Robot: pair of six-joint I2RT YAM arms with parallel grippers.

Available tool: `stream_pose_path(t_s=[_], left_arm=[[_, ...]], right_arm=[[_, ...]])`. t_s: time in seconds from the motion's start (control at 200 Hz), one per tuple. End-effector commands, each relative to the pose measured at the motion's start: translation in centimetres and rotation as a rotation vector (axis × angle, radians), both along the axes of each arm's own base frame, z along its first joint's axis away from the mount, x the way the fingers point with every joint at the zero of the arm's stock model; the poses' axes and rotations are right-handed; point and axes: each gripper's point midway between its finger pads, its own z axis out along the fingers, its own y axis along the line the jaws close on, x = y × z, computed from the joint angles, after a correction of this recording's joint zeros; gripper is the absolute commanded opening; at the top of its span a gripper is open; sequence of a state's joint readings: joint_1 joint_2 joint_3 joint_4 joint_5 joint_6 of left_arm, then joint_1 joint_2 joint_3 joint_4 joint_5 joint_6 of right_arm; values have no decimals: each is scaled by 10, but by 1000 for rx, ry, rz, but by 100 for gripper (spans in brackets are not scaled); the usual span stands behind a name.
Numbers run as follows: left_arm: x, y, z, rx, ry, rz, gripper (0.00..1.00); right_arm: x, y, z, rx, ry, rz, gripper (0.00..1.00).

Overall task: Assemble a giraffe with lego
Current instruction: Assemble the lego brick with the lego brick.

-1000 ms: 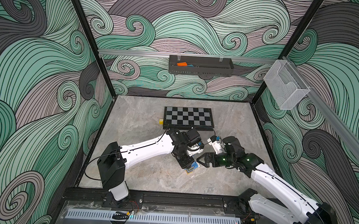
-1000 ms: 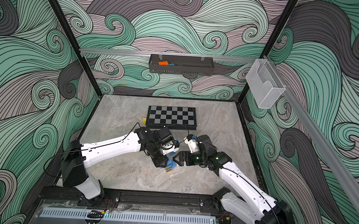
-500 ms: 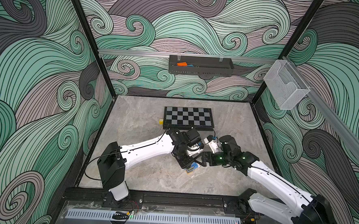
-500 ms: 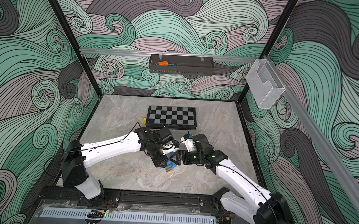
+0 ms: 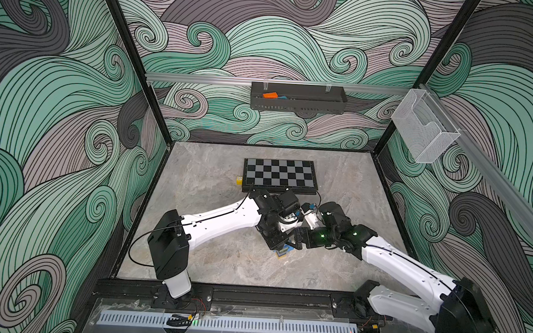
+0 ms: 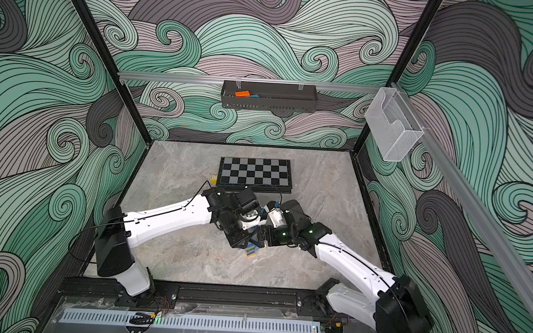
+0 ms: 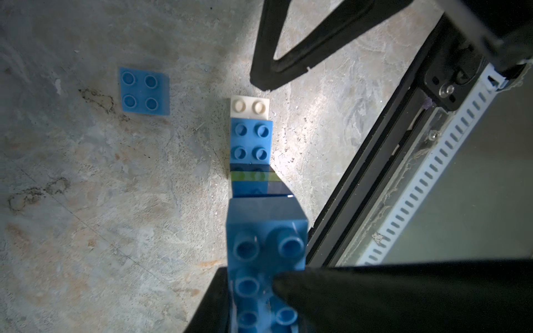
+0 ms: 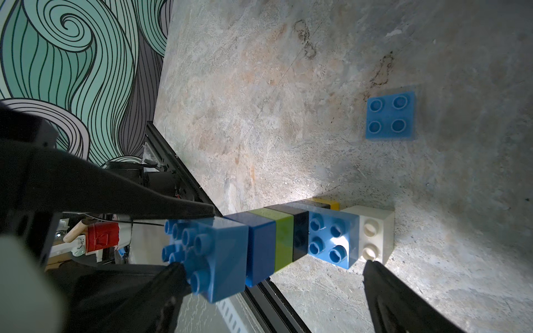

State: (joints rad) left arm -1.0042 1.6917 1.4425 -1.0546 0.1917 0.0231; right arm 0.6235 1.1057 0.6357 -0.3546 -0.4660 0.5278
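Observation:
The giraffe [image 8: 291, 236] stands on the table with its white leg [image 8: 375, 233] and yellow leg [image 8: 326, 203] down; black, lime green and dark blue bricks form the neck. My left gripper [image 7: 251, 288] is shut on its blue head brick [image 7: 265, 239] from above. My right gripper [image 8: 268, 288] is open beside the figure, one fingertip [image 8: 375, 274] close to the white leg. A loose blue square lego brick [image 7: 144, 90] lies flat nearby [image 8: 390, 115]. In both top views the arms hide most of the figure [image 5: 281, 252] [image 6: 250, 251].
A chessboard [image 5: 279, 175] lies behind the arms with a small yellow die [image 5: 239, 180] at its left corner. A black tray [image 5: 296, 104] holding an orange block hangs on the back wall. A clear bin [image 5: 423, 128] hangs right. The black front rail [image 5: 252, 295] runs close by.
My right gripper has edged left toward the figure and stayed open. The left gripper has kept still, shut on the head brick.

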Motion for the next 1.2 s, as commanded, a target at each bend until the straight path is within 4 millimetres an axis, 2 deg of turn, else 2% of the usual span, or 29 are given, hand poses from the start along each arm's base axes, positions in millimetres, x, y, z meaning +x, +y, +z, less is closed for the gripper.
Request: stream_pose_path(t_s=[0.0, 0.23, 0.69, 0.961, 1.196], left_arm=[[-1, 2, 1, 37, -4, -37, 0], [0, 8, 2, 78, -11, -79, 0], [-2, 11, 1, 94, -11, -162, 0], [-3, 17, 6, 103, -39, -243, 0], [-1, 17, 0, 123, -40, -251, 0]], right_arm=[[-6, -14, -23, -94, 35, -27, 98], [-8, -25, -34, -166, 67, -48, 98], [-26, -49, -62, -281, 141, -61, 98], [-28, -55, -70, -300, 150, -80, 98], [-25, -61, -74, -313, 146, -102, 98]])
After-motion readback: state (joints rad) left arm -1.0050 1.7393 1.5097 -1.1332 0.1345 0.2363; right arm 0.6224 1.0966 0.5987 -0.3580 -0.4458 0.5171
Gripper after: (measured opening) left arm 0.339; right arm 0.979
